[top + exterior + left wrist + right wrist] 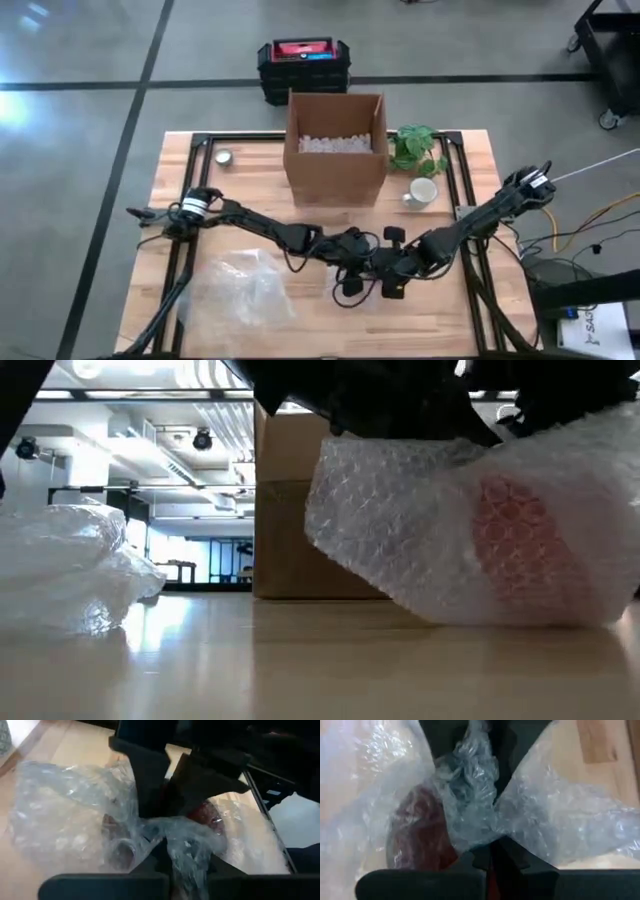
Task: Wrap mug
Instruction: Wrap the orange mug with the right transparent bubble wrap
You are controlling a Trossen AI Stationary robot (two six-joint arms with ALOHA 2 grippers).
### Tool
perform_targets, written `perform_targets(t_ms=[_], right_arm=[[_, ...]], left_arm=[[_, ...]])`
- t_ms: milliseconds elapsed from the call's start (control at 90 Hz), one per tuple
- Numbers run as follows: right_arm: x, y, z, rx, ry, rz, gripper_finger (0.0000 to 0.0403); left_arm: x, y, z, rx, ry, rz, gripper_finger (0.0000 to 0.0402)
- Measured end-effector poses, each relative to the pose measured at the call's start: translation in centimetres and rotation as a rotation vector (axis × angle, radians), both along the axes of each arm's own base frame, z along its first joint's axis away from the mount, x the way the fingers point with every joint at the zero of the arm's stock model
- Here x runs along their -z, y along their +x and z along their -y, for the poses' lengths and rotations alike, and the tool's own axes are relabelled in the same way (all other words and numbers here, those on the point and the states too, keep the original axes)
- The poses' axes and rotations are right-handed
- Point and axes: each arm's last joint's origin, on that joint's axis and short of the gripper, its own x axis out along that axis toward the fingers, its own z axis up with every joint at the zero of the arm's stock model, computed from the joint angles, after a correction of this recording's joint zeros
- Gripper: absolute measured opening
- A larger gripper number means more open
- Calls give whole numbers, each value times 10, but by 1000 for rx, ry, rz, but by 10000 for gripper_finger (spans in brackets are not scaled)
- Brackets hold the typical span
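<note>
Bubble wrap (450, 530) bundles a red mug (515, 550) on the wooden tabletop (480, 300), near the front edge and right of centre, in front of the cardboard box (335, 145). The mug shows through the film as a red patch in the low view; the bundle rests on the tabletop there. Both arms meet over it. Left tool (172, 865) is clamped on a twisted gather of the wrap, fingers pinched together with film squeezed between them. Right tool (490, 855) is likewise closed on a bunched tail of the wrap, red mug visible just beside its fingers. The two tools sit close together over the bundle; can't tell from the high view whether they touch. A second loose sheet of clear plastic wrap (240, 290) lies crumpled on the tabletop front left, well apart from the bundle. A white mug (422, 192) stands just right of the box, near a green plant (415, 148). A small round tin (224, 157) sits left of the box. Box holds white packing fill (335, 144). A black and red case (303, 65) is on the floor behind the tabletop.
</note>
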Motion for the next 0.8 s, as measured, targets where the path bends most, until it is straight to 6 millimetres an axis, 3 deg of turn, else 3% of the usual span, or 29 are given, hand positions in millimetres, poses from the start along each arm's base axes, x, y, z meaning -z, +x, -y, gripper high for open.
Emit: perform_targets(t_ms=[244, 367, 556, 656, 800], right_arm=[[0, 1, -1, -20, 3, -7, 0], [0, 1, -1, -25, 4, -2, 0], [0, 2, -1, -32, 2, 2, 0], [0, 1, -1, -40, -3, 1, 0], [0, 1, -1, -49, -8, 1, 0]], left_arm=[[-27, -10, -2, 54, 47, 34, 160], [-57, -26, -7, 37, 61, 33, 218], [-82, -68, -14, -102, 168, -171, 250], [-73, -96, -13, -229, 268, -343, 242], [-22, -120, -10, -251, 308, -508, 220]])
